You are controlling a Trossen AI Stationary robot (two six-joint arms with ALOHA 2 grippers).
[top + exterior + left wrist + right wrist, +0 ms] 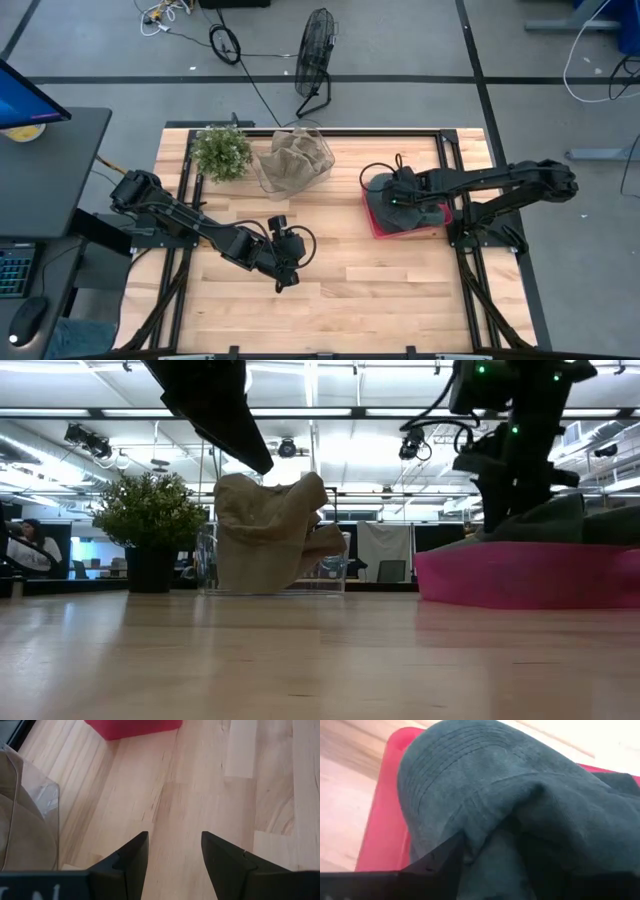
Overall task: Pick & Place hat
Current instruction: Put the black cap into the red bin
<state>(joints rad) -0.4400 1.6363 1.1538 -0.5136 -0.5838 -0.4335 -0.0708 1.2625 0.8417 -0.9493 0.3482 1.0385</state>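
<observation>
A dark green hat (425,212) lies in a red tray (378,224) on the table's right side; the low view shows the hat (585,520) heaped above the tray's wall (520,575). My right gripper (400,196) is down on the hat, open, with its cloth (485,775) filling the gap between the fingers (492,865). My left gripper (288,280) hovers open over bare wood near the table's middle (174,850), touching nothing. A tan hat (298,158) sits crumpled in a clear container at the far edge. My right gripper comes at the green hat from above, slanting from the table's right. One finger (445,862) lies against a fold of the crown (470,827). The other finger shows dark against the hat's cloth. The hat rests in the red tray.
A potted plant (221,152) stands at the far left, beside the clear container (335,575) with the tan hat (270,530). The left wrist view shows that container's wall (52,815) and a corner of the red tray (132,726). Bare wood stretches along the near side.
</observation>
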